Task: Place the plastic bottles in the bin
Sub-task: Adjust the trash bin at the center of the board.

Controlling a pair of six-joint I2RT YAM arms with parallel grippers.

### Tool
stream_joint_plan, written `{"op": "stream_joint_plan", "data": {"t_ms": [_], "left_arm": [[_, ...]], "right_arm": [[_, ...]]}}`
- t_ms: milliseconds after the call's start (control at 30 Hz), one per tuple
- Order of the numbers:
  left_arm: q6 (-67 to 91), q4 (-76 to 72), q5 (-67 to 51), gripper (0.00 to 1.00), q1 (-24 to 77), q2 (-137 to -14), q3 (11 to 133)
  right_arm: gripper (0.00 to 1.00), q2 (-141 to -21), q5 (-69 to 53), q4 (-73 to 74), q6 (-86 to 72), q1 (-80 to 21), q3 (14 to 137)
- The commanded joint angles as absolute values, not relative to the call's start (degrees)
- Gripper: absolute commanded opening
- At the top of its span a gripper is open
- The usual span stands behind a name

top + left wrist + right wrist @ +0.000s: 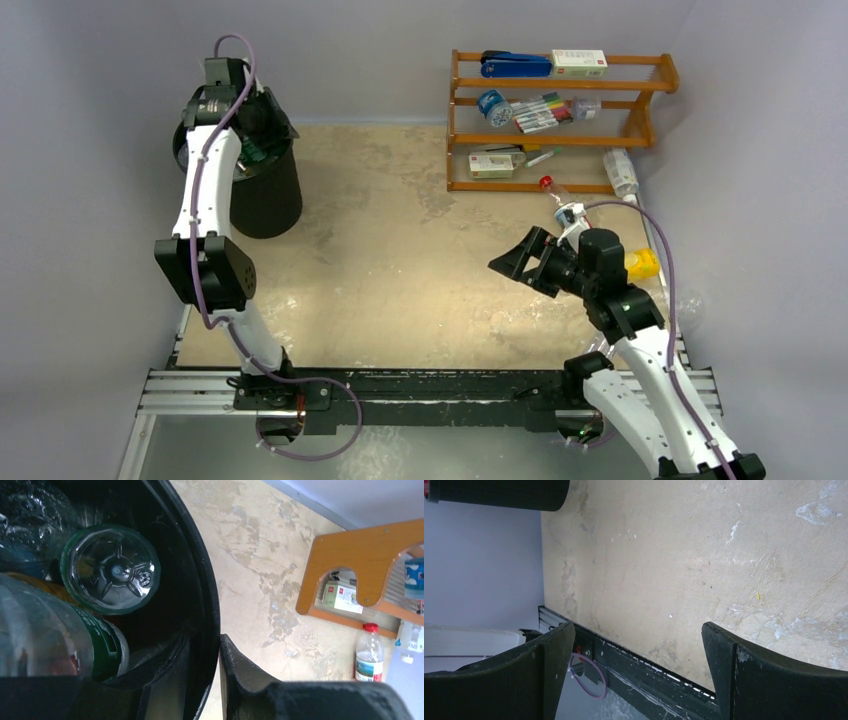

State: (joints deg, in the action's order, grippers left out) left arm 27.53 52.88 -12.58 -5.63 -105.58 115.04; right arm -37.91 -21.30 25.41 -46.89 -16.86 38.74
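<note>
Black plastic, round and tapered, the bin (270, 200) has its rim pinched in the left gripper (206, 650), likely to steady it, several plastic bottles (111, 570) lying inside, while the right gripper (638, 627) hangs wide open, empty, near a red-capped clear bottle (556, 194).

Left pincer (205, 642) part open, right pincer (638, 627) spread.

readable text: none | bottle (370, 655) label, box (343, 596) print: too blurred

Scuffed beige surface (400, 270) bearing a black bin (268, 200) far left, a wooden rack (665, 75) far right, 1 red-capped bottle (558, 195) beside the rack.
</note>
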Motion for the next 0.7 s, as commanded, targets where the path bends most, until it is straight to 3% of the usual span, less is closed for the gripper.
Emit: {"op": "stream_joint_plan", "data": {"t_ms": [0,233,367,433,667], "left_arm": [[29.11,51.15,-17.01,0.27,-2.27,-101.0,113.69],[28.43,51.52,-15.89,0.3,1.28,-98.3,113.02],[27.77,52.99,-13.36,0.48,0.97,-97.12,113.78],[27.92,53.5,-12.02,0.66,0.97,-96.42,114.54],[29.03,54.14,-9.17,0.76,0.97,-93.69,117.96]], "right_arm": [[1.0,-39.14,-16.49,27.97,-45.39,-17.05,43.89],[1.0,-42.88,-7.14,32.31,-45.07,-17.01,49.66],[1.0,-46.12,-0.14,34.71,-45.36,-17.05,53.53],[1.0,-48.34,4.0,35.6,-44.59,-17.03,55.81],[1.0,-58.22,12.59,33.86,-40.84,-13.65,63.15]]}}
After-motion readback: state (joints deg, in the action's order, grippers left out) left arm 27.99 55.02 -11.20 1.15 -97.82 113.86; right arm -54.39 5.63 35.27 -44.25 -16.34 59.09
